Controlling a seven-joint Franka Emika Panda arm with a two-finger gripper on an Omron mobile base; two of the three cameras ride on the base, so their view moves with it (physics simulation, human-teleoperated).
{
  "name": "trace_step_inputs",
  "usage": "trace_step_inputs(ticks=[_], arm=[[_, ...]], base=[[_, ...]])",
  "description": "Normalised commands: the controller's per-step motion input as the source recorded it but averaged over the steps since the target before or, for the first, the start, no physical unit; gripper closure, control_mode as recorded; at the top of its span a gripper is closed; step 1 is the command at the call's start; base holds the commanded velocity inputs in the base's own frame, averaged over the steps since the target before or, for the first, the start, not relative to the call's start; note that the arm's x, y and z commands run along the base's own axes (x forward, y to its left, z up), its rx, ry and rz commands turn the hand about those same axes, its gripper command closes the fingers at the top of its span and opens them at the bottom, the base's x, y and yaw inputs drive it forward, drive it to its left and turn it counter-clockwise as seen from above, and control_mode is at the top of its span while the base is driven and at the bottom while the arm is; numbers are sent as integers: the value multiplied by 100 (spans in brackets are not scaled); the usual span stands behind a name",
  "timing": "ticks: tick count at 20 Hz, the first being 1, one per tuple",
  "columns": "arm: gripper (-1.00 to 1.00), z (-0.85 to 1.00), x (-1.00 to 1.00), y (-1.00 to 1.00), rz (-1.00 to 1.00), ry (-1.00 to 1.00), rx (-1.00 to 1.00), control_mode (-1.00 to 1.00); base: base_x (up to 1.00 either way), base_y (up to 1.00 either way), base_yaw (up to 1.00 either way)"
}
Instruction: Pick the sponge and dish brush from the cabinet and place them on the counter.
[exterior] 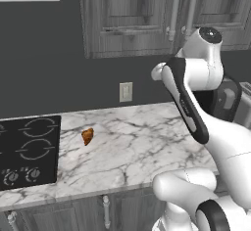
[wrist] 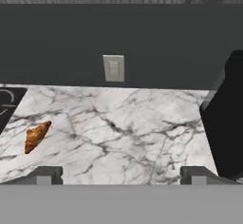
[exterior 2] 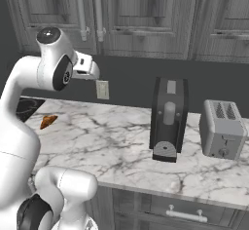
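While the fingers (wrist: 121, 175) hung spread wide and empty above the counter (exterior: 142, 142), a small brown pastry (exterior: 87, 136) lay beside the cooktop (exterior: 27, 151). Farther right stood a black machine (exterior 2: 168, 119) and toaster (exterior 2: 222, 129). Above, the cabinet (exterior 2: 146, 14) doors were closed.

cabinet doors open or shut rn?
Shut. The grey wood-grain wall cabinet has its doors flush, with the silver bar handles side by side at the seam; no shelf interior shows.
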Motion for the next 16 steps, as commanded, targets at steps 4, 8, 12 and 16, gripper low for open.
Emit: trace_step_inputs(ticks=[4, 8, 12, 16], arm=[[-100, 37, 6, 0, 0, -15, 2, -100], [-100, 39, 13, 0, -1, -13, 1, -100], [-100, 40, 16, 0, -2, -12, 0, -100], [-100, 33, 18, 0, -2, -10, 1, -100]], base=[[0, 0, 0], [0, 0, 0], [0, 0, 0], [0, 0, 0]])
